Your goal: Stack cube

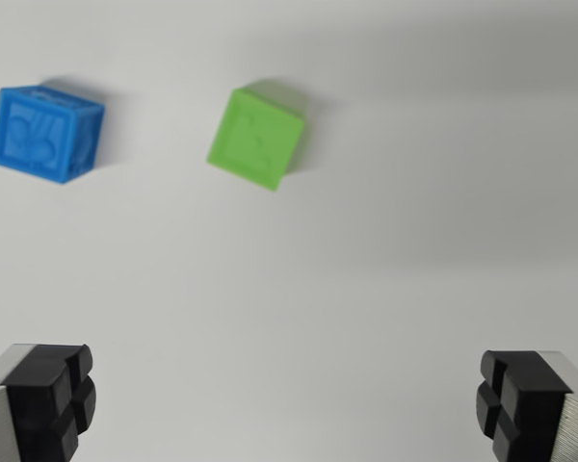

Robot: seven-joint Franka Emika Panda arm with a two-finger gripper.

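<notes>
The blue cube (pixel 46 134) is showing a bright, saturated blue on every visible face, with a raised relief pattern in the same blue on its top; the blur is making the motif hard to read, though it may be a figure or symbol. The green cube (pixel 257 138) is glowing lime green, carrying a faint embossed shape in matching green. The table (pixel 366 269) is appearing plain off-white, unpatterned. The fingers (pixel 53 399) are showing matte black pads against silvery-grey metal bodies.
</notes>
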